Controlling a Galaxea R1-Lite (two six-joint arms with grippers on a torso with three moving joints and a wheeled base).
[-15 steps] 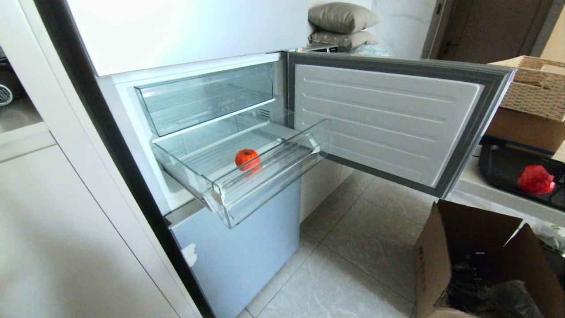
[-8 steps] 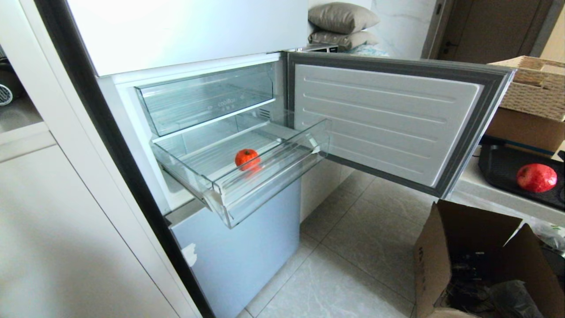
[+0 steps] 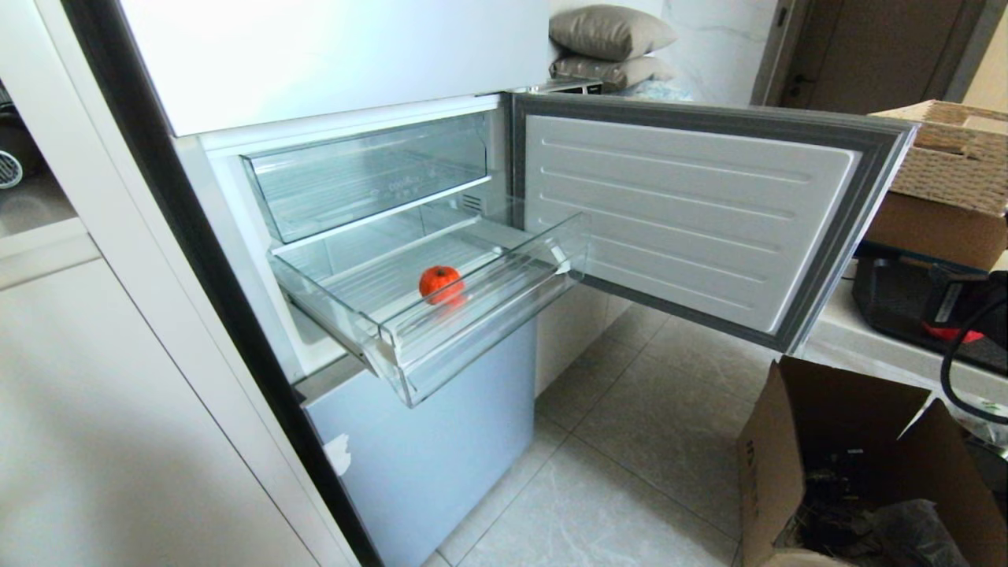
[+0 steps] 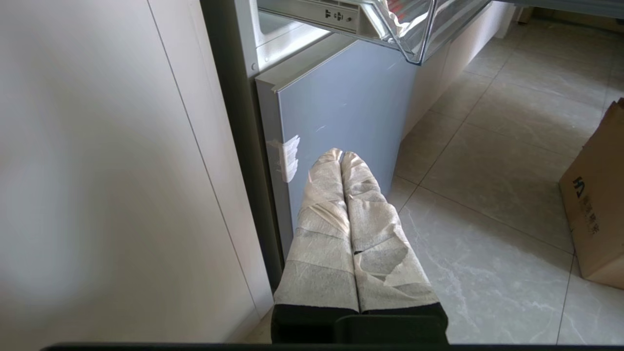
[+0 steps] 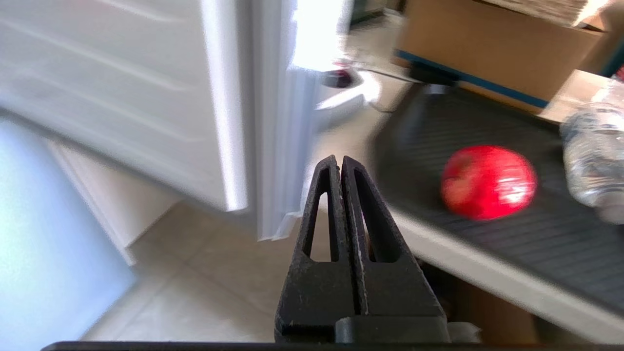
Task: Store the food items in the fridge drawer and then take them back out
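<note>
The fridge drawer [image 3: 480, 315] stands pulled out, with the orange-red food item [image 3: 440, 282] lying near its front. The red food item [image 5: 487, 181] rests on a black tray [image 5: 551, 234] on the side counter. My right gripper [image 5: 340, 158] is shut and empty, a short way off the red piece, level with the counter's edge. In the head view my right arm [image 3: 965, 303] covers nearly all of that piece. Low beside the fridge's grey lower door, my left gripper [image 4: 341, 153] is parked, shut and empty.
The fridge door [image 3: 693, 213] hangs open between the drawer and the counter. A taller clear drawer [image 3: 370, 177] sits above the pulled-out one. An open cardboard box [image 3: 835, 457] stands on the floor under the counter. A wicker basket [image 3: 957, 153] and a plastic bottle [image 5: 592, 161] border the tray.
My right arm has come into the head view at the far right and now covers the red piece, which lay in plain sight on the tray. The drawer and the orange-red piece have not moved.
</note>
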